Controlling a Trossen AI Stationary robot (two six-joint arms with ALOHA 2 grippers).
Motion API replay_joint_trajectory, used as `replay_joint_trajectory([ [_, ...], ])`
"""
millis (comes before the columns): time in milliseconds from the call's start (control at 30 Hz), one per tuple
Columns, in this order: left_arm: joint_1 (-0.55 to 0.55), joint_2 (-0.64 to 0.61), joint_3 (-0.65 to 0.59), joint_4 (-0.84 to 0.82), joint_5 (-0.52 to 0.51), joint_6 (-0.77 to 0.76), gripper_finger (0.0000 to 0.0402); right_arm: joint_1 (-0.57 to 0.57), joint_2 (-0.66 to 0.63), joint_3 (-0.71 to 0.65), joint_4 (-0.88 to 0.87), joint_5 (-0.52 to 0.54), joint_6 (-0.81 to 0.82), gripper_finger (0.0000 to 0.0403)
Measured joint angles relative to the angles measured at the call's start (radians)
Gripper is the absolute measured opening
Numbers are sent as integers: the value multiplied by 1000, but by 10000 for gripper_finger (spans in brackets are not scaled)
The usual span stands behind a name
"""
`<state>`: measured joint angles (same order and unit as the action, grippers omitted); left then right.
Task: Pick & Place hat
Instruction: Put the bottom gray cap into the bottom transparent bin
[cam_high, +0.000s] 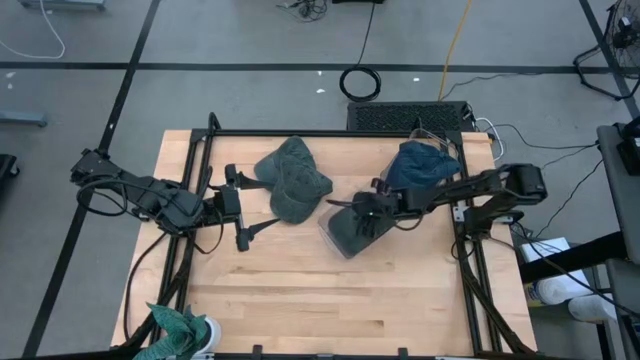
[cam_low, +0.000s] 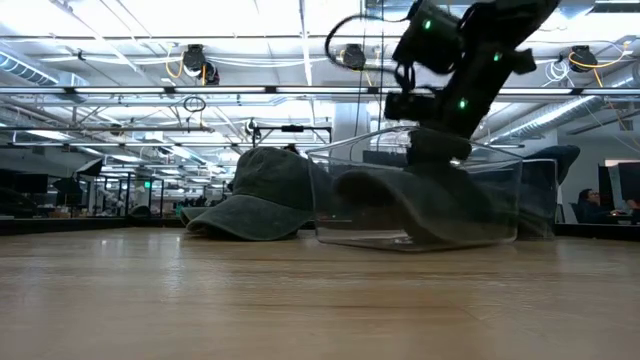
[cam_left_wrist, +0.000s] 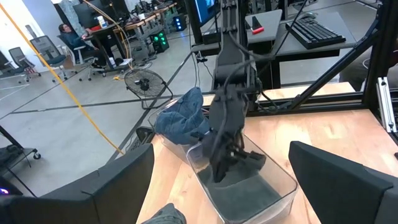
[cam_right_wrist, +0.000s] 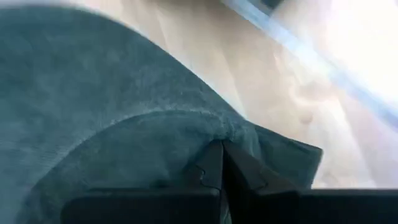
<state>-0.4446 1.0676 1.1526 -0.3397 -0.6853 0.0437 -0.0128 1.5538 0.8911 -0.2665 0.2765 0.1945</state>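
A dark grey-green hat (cam_high: 352, 233) lies inside a clear plastic bin (cam_high: 327, 228) at the table's middle right; the low view shows this hat (cam_low: 420, 205) through the bin wall (cam_low: 335, 195). My right gripper (cam_high: 364, 215) reaches down into the bin and is shut on that hat (cam_right_wrist: 124, 112). A second dark green hat (cam_high: 292, 180) rests crown up on the table, left of the bin. My left gripper (cam_high: 243, 207) hovers open just left of this second hat, touching nothing; its wrist view looks across at the bin (cam_left_wrist: 283, 180). My right gripper (cam_right_wrist: 222, 167) pinches a raised fold of the hat's cloth (cam_right_wrist: 217, 127) between its two shut fingers. It comes slanting down from the table's right side into the bin. The hat lies on the bin's floor, not lifted.
A blue hat (cam_high: 420, 165) sits in another clear bin at the far right. A green potted plant stands at the near left corner. Black frame rails (cam_high: 190, 200) run along both table sides. Bare wood (cam_high: 330, 300) spreads across the near half.
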Motion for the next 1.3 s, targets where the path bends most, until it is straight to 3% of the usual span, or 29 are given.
replay_joint_trajectory([
  [333, 0, 0, 0, 0, 0, 0, 379, 115, -158, 2, 12, 7, -1, 0],
  [533, 0, 0, 0, 0, 0, 0, 379, 230, -164, 50, -74, 79, -26, 0],
  [733, 0, 0, 0, 0, 0, 0, 379, 261, -80, 112, -98, 148, -31, 0],
  [1033, 0, 0, 0, 0, 0, 0, 379, 128, 62, 121, -130, -14, -23, 0],
  [1300, 0, 0, 0, 0, 0, 0, 379, 96, 83, 119, -169, -115, 23, 0],
])
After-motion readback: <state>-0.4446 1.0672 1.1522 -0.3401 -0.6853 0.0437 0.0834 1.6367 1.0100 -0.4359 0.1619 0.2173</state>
